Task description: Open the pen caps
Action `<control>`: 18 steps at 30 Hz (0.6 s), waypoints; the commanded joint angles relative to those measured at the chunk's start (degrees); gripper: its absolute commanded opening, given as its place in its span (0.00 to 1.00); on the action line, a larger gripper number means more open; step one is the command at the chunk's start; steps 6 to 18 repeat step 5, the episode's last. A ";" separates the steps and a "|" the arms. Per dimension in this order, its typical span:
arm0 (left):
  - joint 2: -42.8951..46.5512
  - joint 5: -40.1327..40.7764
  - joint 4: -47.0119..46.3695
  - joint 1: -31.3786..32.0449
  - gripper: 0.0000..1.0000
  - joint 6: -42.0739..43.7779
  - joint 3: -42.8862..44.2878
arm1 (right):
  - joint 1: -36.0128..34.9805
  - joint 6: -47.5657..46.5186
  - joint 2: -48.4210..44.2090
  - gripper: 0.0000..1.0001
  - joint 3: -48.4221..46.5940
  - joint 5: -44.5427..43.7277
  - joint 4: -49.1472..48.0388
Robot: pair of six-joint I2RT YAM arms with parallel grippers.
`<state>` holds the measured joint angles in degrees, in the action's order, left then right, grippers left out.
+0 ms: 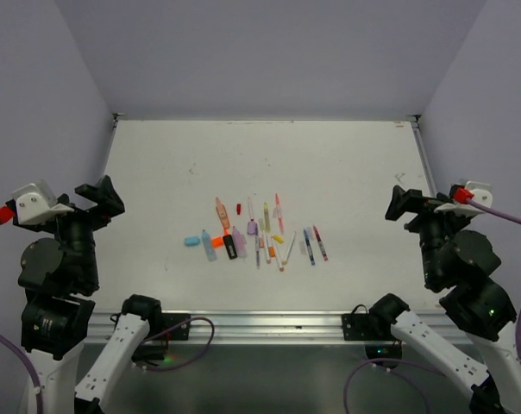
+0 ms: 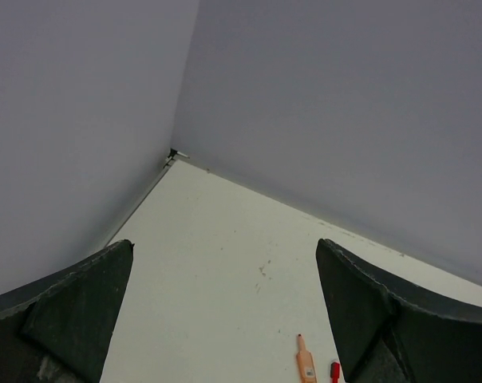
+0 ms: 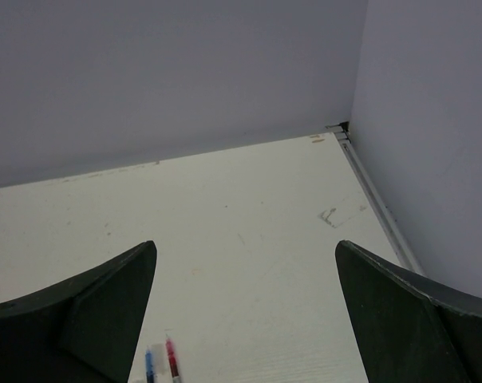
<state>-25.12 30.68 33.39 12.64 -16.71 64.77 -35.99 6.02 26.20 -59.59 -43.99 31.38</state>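
Several pens and highlighters (image 1: 254,233) lie in a loose row at the middle of the white table (image 1: 347,164). Loose pen caps lie among them: a light blue one (image 1: 191,241) at the left end and a small red one (image 1: 239,208). My left gripper (image 1: 105,197) hovers open at the left edge, far from the pens. Its wrist view shows an orange highlighter (image 2: 305,363) and the red cap (image 2: 334,371) by the right finger, with the left gripper (image 2: 225,244) empty. My right gripper (image 1: 401,203) hangs open at the right edge. Between its fingers, the right gripper (image 3: 246,244) holds nothing; a blue pen (image 3: 149,365) and a red pen (image 3: 171,359) lie low.
Grey walls close the table on the left, back and right. A metal rail (image 1: 269,323) runs along the near edge between the arm bases. A faint scuff mark (image 3: 329,215) marks the table near the right wall.
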 commanded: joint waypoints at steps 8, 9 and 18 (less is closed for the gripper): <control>-0.45 1.14 -2.36 -0.34 1.00 0.98 -0.44 | 0.04 -1.45 -1.06 0.99 1.14 -0.93 -1.93; -0.45 1.14 -2.36 -0.34 1.00 0.98 -0.44 | 0.04 -1.45 -1.06 0.99 1.14 -0.93 -1.93; -0.45 1.14 -2.36 -0.34 1.00 0.98 -0.44 | 0.04 -1.45 -1.06 0.99 1.14 -0.93 -1.93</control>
